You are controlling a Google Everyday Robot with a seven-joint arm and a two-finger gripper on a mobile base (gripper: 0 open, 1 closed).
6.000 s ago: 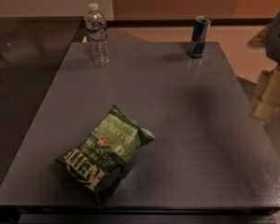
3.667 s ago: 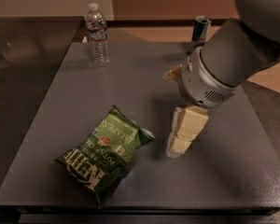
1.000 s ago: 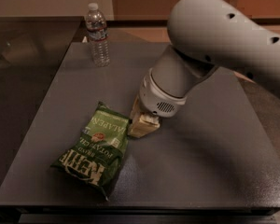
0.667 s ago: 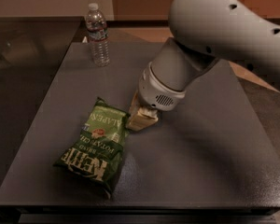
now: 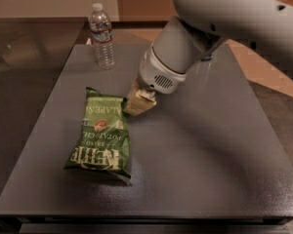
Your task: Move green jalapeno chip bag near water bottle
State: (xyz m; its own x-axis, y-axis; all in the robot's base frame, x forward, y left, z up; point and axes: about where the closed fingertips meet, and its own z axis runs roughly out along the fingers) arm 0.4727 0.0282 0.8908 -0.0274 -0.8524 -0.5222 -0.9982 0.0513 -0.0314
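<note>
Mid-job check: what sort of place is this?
Probably an indoor office or lab snack table: a dark tabletop holding a water bottle and green jalapeno chip bag, with the claw at the bag's far edge.

Gripper (image 5: 136, 104) at top-right corner of green jalapeno chip bag (image 5: 101, 135); water bottle (image 5: 102, 35) upright behind.

Dark grey table (image 5: 200, 150) — green jalapeno chip bag (image 5: 101, 133) flat, left of centre; water bottle (image 5: 102, 37) upright at far-left corner — gripper (image 5: 137, 104) at bag's far-right corner.
</note>
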